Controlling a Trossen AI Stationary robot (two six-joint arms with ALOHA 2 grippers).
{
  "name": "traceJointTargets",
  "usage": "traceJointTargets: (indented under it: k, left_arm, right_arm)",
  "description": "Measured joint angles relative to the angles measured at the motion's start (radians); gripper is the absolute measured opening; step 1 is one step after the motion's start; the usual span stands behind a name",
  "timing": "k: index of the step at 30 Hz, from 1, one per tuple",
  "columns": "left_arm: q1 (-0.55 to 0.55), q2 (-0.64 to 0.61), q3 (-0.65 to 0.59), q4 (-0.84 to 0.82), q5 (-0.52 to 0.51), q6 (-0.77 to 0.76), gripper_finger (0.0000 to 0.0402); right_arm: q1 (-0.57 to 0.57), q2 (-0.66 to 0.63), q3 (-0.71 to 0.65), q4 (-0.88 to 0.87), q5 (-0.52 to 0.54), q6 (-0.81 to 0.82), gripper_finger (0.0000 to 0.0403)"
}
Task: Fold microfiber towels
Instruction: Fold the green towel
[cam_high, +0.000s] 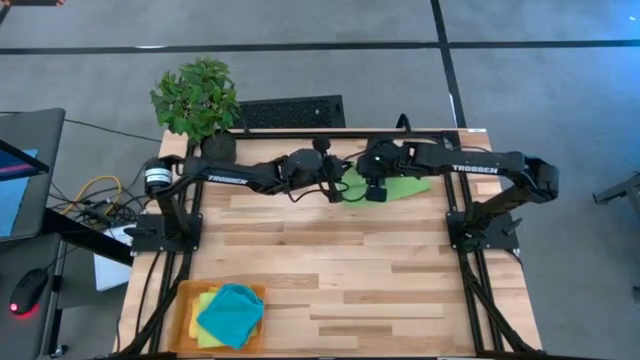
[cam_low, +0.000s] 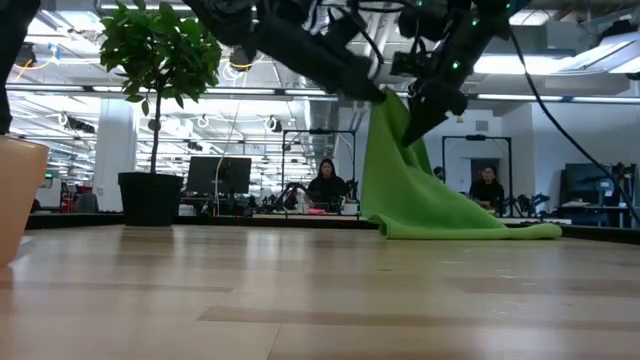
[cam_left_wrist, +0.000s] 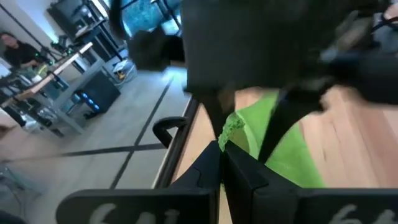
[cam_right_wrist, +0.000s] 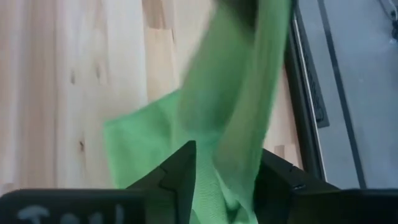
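Up at the bench's 12 o'clock edge, the left gripper is pressed together on a corner of a green towel, holding it lifted so the cloth drapes down onto the wood. Just beside it, the right gripper stands spread, with the towel hanging between its fingers. At 7 o'clock, a tray holds 3 more towels, a teal towel on top.
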Motion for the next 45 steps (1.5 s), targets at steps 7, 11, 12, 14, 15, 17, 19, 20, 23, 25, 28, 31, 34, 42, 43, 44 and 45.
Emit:
traceJointTargets:
  k: [7, 11, 12, 14, 15, 17, 19, 20, 23, 25, 28, 31, 34, 42, 43, 44, 45]
  left_arm:
    - [-0.021, -0.149, 0.000, -0.219, -0.032, 0.042, 0.0000]
    - [-0.026, -0.222, 0.001, -0.327, -0.058, 0.055, 0.0000]
    - [-0.027, -0.238, 0.001, -0.345, -0.057, 0.055, 0.0000]
    - [-0.032, -0.261, 0.001, -0.345, -0.054, 0.056, 0.0000]
    - [-0.032, -0.274, 0.001, -0.351, -0.053, 0.060, 0.0000]
    - [-0.036, -0.288, 0.001, -0.357, -0.053, 0.069, 0.0000]
    - [-0.039, -0.300, 0.001, -0.372, -0.054, 0.074, 0.0000]
    - [-0.041, -0.302, 0.001, -0.371, -0.055, 0.076, 0.0000]
    - [-0.044, -0.311, 0.001, -0.366, -0.068, 0.093, 0.0000]
    - [-0.044, -0.318, 0.001, -0.355, -0.084, 0.106, 0.0000]
    - [-0.044, -0.335, 0.001, -0.367, -0.117, 0.132, 0.0000]
    - [-0.044, -0.355, 0.021, -0.403, -0.133, 0.147, 0.0000]
    - [-0.044, -0.356, 0.071, -0.493, -0.132, 0.113, 0.0000]
    - [-0.044, -0.351, 0.089, -0.574, -0.136, 0.074, 0.0000]
    - [-0.044, -0.351, 0.089, -0.584, -0.145, 0.072, 0.0000]
    - [-0.044, -0.351, 0.089, -0.593, -0.159, 0.072, 0.0000]
    - [-0.044, -0.351, 0.089, -0.599, -0.169, 0.071, 0.0000]
  right_arm:
    - [-0.020, 0.051, 0.000, 0.011, 0.000, -0.046, 0.0151]
    - [-0.021, 0.064, 0.000, 0.041, -0.001, -0.053, 0.0141]
    - [-0.021, 0.067, 0.000, 0.050, -0.003, -0.053, 0.0138]
    - [-0.024, 0.067, -0.002, 0.062, -0.004, -0.053, 0.0132]
    - [-0.025, 0.067, -0.001, 0.078, -0.008, -0.053, 0.0130]
    - [-0.023, 0.075, -0.001, 0.091, -0.007, -0.053, 0.0126]
    - [-0.019, 0.082, -0.002, 0.093, -0.007, -0.053, 0.0124]
    - [-0.018, 0.082, -0.002, 0.094, -0.007, -0.053, 0.0124]
    - [-0.018, 0.101, 0.000, 0.107, -0.008, -0.049, 0.0123]
    - [-0.018, 0.103, -0.002, 0.103, -0.007, -0.046, 0.0123]
    - [-0.011, 0.100, -0.001, 0.107, -0.006, -0.045, 0.0123]
    - [-0.009, 0.083, -0.001, 0.113, -0.007, -0.010, 0.0123]
    - [-0.010, 0.073, 0.006, 0.148, -0.007, 0.036, 0.0123]
    - [0.040, 0.072, 0.008, 0.302, -0.006, 0.026, 0.0123]
    - [0.050, 0.072, 0.008, 0.310, -0.004, 0.026, 0.0123]
    - [0.060, 0.072, 0.008, 0.321, -0.003, 0.026, 0.0123]
    - [0.070, 0.072, 0.008, 0.331, -0.003, 0.026, 0.0123]
